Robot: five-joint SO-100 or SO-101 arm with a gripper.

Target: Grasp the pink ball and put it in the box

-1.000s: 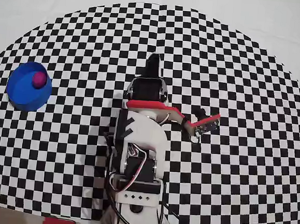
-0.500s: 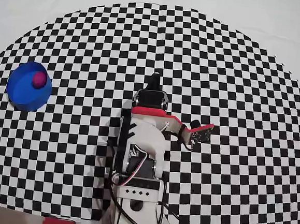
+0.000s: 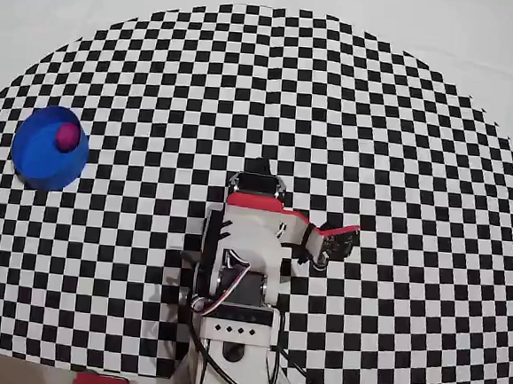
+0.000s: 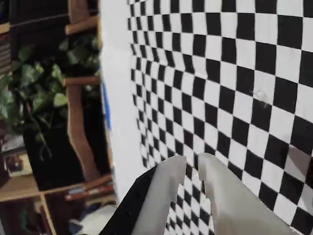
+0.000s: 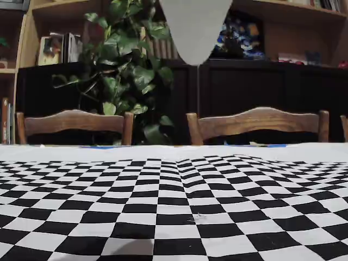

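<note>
Overhead view: pink ball (image 3: 66, 136) partly below box (image 3: 48, 148) rim.

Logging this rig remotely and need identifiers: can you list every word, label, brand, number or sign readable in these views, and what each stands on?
None can be read.
Books and boxes on the shelves in the fixed view: covers show colour only, print too blurred.
The arm, the box, the pink ball and the checkered mat in the overhead view: no markings visible.
The gripper in the wrist view: plain.
</note>
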